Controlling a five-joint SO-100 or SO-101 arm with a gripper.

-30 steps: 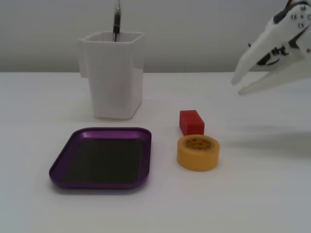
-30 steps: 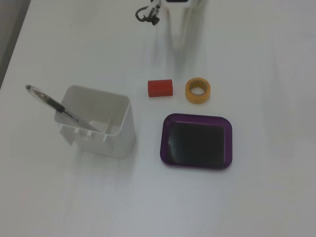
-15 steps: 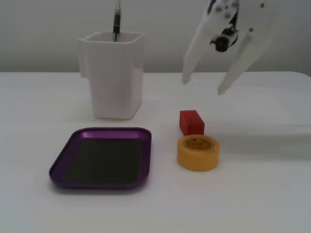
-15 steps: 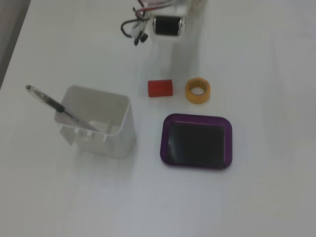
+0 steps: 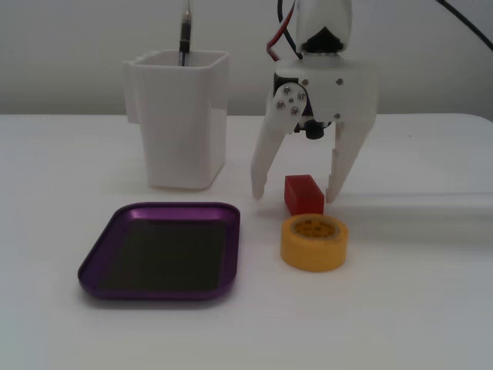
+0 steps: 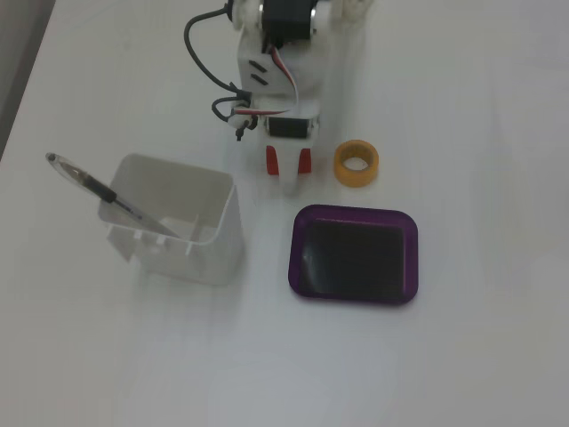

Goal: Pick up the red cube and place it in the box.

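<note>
Between the two white fingers of the gripper point(image 5: 296, 194) sat the red cube point(image 5: 303, 193), resting on the white table point(image 5: 431, 308). The fingers were spread wide, one on each side of the block, with a visible gap on either side in a fixed view, so nothing was gripped. From above, in a fixed view, the gripper point(image 6: 289, 173) covered the middle of the red cube point(image 6: 270, 159), and only two red patches showed on either side of a white finger.

The block was slightly longer than it was wide. In a fixed view from the front, its long axis seemed to run front to back along the gap between the fingers. From above, too much of it was hidden to confirm this.

Just in front of the gripper, toward the camera in the front view, lay a yellow tape roll point(image 5: 313, 241), flat on its side and close to the cube; whether they touched could not be told. The box point(image 5: 104, 254), purple-rimmed with a dark bottom, lay flat below and to the left of the gripper in that view, apart from the cube. Left of the gripper stood a tall white container point(image 5: 183, 123) with a pen point(image 5: 184, 37) sticking out of it.
</note>
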